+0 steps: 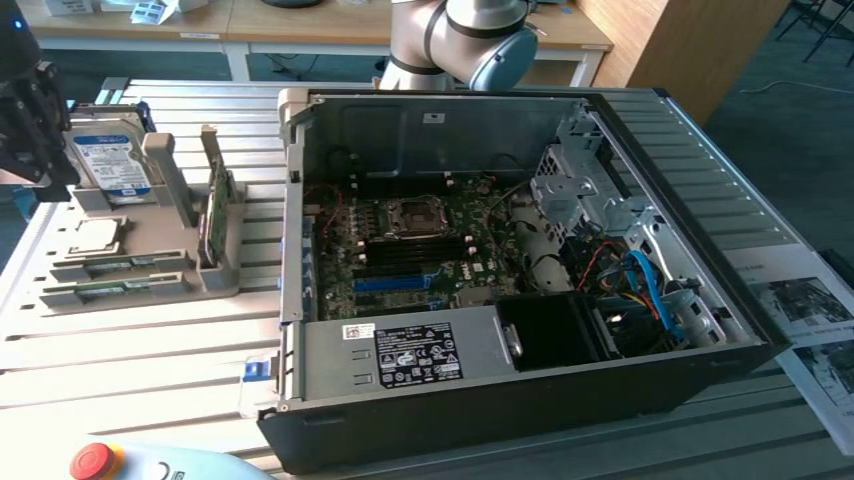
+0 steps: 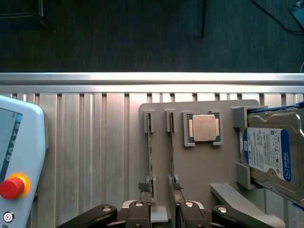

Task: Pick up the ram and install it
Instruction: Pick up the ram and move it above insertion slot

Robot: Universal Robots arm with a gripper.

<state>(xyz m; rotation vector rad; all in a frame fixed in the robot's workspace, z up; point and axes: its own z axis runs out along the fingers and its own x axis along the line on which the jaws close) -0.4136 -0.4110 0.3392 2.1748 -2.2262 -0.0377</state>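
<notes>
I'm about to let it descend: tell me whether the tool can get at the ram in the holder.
Probably yes. The open tool hangs above the ram, which stands on edge in the holder, its upper edge bare; the second stick close beside it leaves little room.

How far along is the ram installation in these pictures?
Done: nothing yet. Both ram sticks sit in the grey holder. In hand: nothing; the open gripper hangs over the sticks' ends. Left: the pick-up and the install; the slots on the motherboard look empty.
</notes>
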